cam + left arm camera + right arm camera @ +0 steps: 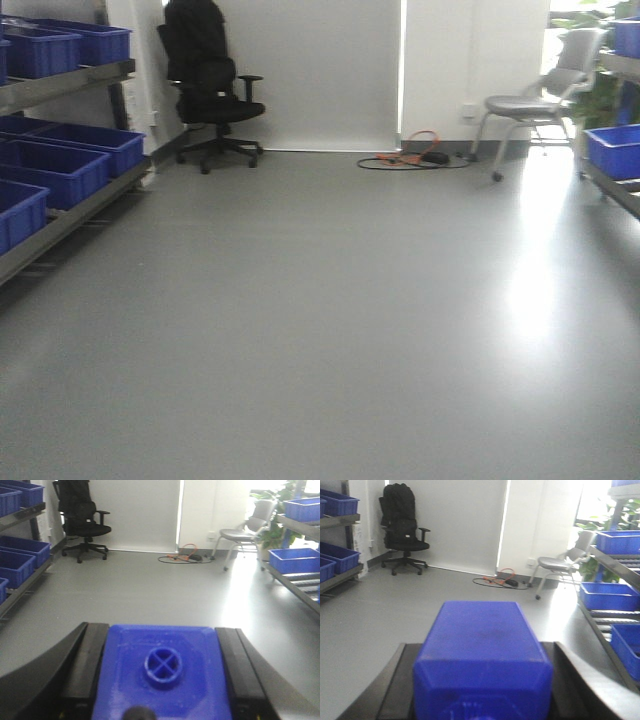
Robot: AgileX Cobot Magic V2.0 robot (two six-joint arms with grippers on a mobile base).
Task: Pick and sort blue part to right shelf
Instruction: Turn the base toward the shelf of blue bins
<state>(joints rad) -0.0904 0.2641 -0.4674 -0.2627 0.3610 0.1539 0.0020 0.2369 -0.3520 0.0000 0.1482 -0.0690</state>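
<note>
Left gripper clamped on a blue part; black fingers flat against both flanks, cross-marked boss facing up; the square hold looks meant to stop it twisting in transit. Right gripper closed around a second blue part, plain face up. Both parts hang low and forward over the grey floor, touching nothing else. Right shelf with its blue bins stands well off to your right, not yet approached; you should read this as the carry phase, turn toward that shelf pending. Left shelf is not your target.
</note>
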